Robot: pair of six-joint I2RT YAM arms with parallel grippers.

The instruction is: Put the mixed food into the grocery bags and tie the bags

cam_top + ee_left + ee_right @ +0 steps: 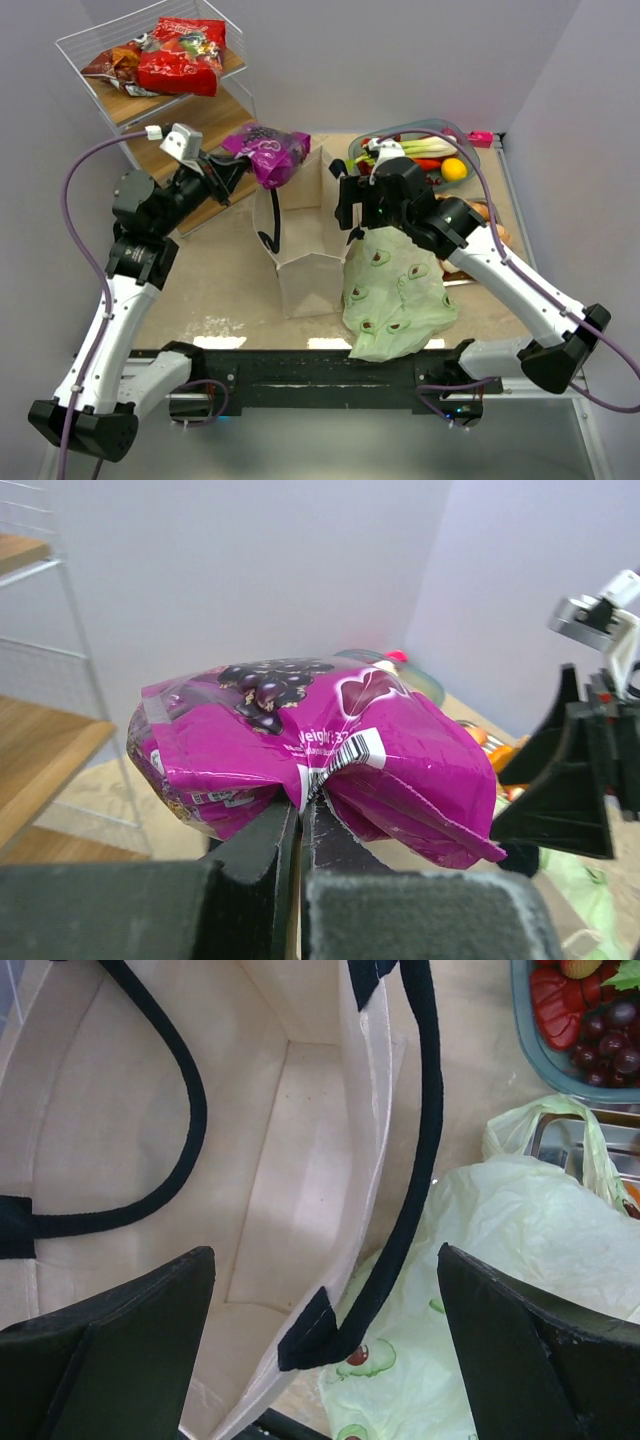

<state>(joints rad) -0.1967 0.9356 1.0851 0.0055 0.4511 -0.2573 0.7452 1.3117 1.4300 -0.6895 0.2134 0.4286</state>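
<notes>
My left gripper is shut on a shiny purple snack packet, pinching its back seam and holding it in the air just left of the beige tote's open top. The tote stands upright and I see nothing inside it. My right gripper is open, its fingers straddling the tote's right wall and black handle. The pale-green avocado-print bag lies slumped to the right of the tote. Red snack packets lie on the shelf.
A wire rack with wooden shelves stands at the back left. A grey-rimmed tray at the back right holds leek, red pepper, grapes and a lemon. Bread lies partly hidden behind the right arm.
</notes>
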